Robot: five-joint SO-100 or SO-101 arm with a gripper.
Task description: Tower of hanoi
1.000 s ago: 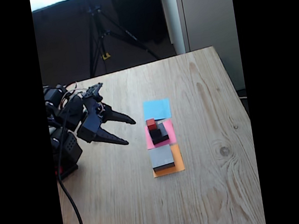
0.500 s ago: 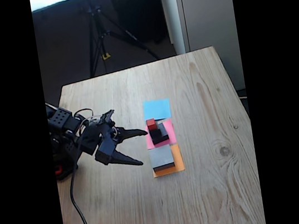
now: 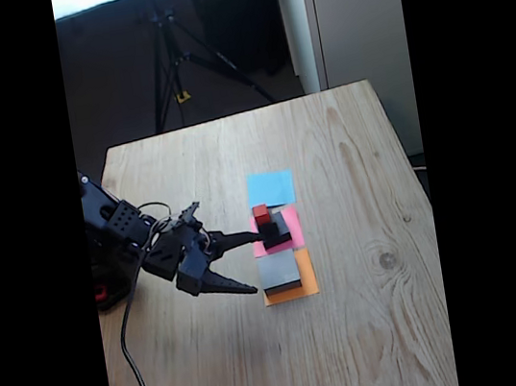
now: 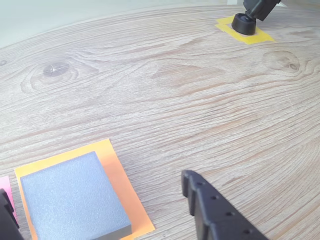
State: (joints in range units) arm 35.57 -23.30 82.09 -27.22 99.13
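On the pink paper square [image 3: 292, 230] stand the black blocks [image 3: 275, 230], which read as one dark shape. The tiny red cube [image 3: 260, 214] shows at their far left corner. Nearer the camera, the large flat grey block [image 3: 280, 273] [image 4: 70, 197] lies on the orange paper square [image 3: 307, 283] [image 4: 117, 172]. My gripper [image 3: 254, 263] is open, just left of the grey block, holding nothing. One tip reaches the pink square's edge and the other points at the grey block's near left corner. In the wrist view one black finger [image 4: 210, 212] is right of the grey block.
A blue paper square [image 3: 270, 188] lies bare beyond the pink one. The arm's base [image 3: 111, 263] and its cable [image 3: 133, 367] are at the table's left edge. A stand's foot on yellow tape [image 4: 245, 24] is far across the wooden table [image 3: 376, 331].
The arm has stretched out from its folded pose at the left edge. The open gripper has moved right and lower, right up to the blocks. The blocks have not moved.
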